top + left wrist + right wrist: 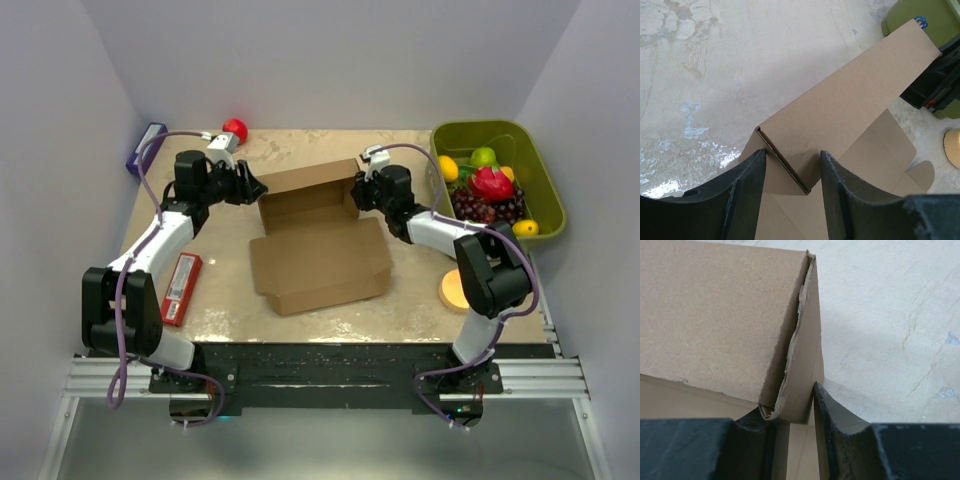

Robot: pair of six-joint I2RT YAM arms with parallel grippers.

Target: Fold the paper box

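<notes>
**A:** Starting overhead. Seeing what?

**B:** Seeing the paper box [320, 255] on the table [420, 310], between the two claws. Stands with its back wall raised and its front panels flat toward the arm bases. Left claw [255, 190] at that wall's left end, right claw [358, 192] at its right end.

**A:** And around them?

**B:** On the far side of the left claw, a red ball [235, 128] and a purple block [148, 147]. Back along its arm, a red flat pack [182, 288]. Out past the right claw's outer side, a green bin [475, 127] full of fruit. Back beside that arm, a round orange disc [450, 290].

**A:** Over to the left wrist?

**B:** Shows the left claw [792, 172] with fingers [747, 195] apart and a folded corner of the box [850, 100] sitting in the gap. Cannot tell whether either pad presses the card. Beyond the fingertips, shows the raised wall running off toward the right claw and the bin.

**A:** Right wrist?

**B:** Shows the right claw [790, 415] close about the box's other corner [715, 315], fingers [840, 430] one at each face, both looking to touch the card. Clamped on the box, by the look. Just ahead of the fingertips, a ragged cut edge up the corner. Off to one side, bare table.
</notes>
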